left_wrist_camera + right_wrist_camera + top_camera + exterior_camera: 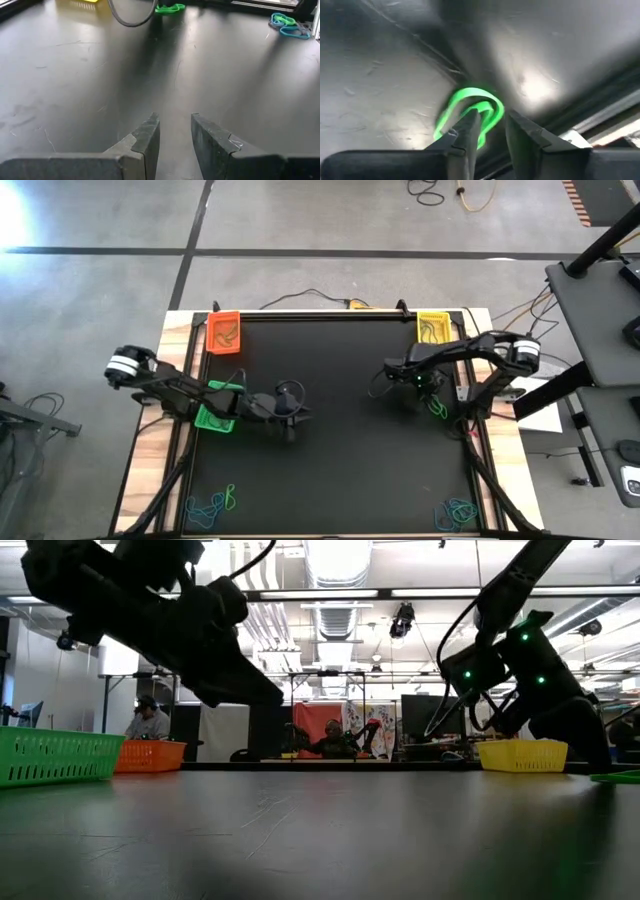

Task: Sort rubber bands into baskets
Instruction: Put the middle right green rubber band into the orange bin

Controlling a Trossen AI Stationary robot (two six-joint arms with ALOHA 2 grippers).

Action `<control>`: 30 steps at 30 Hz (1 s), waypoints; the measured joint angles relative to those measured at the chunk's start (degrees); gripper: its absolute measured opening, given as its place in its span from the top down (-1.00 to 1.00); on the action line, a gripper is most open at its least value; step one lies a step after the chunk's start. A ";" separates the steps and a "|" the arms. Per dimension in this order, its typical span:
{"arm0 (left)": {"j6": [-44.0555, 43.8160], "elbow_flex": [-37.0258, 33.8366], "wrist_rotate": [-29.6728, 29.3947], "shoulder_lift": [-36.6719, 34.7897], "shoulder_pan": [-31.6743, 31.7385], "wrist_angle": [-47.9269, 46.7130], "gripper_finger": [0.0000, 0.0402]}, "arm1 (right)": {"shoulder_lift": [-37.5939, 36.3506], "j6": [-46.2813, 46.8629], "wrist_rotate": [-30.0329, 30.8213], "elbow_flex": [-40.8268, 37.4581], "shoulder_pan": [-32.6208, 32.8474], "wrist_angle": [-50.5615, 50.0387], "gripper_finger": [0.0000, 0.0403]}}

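**Right gripper reaches for a green band by the table's right edge**

Here, the left gripper (172, 131) hovers near the green basket (216, 408), fingers narrowly apart and empty. The right gripper (490, 125) is open at a green rubber band (470, 107) below the yellow basket (433, 327). Loose bands (212, 502) lie at the front corners.

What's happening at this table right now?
A two-armed robot is sorting rubber bands into baskets. The right gripper is down at a bright green rubber band near the black mat's right edge, one finger through its loop; a firm grip isn't clear. The left gripper hovers empty over mid-mat, beside the green mesh basket. Orange and yellow mesh baskets sit at the far corners; mixed bands remain at the near corners.
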 joint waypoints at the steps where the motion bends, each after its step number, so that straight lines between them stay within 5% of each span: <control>1: 0.01 0.02 0.00 0.36 0.00 0.39 0.53 | 0.36 -0.40 -0.41 -0.20 0.00 0.41 0.49; 10: 1.51 0.07 0.00 1.52 0.02 2.06 0.53 | 3.03 -6.35 -0.66 -0.66 -0.11 3.86 0.29; 30: 3.01 0.07 -1.29 1.76 0.07 2.22 0.53 | 1.48 -7.79 1.65 -1.07 -3.96 5.90 0.39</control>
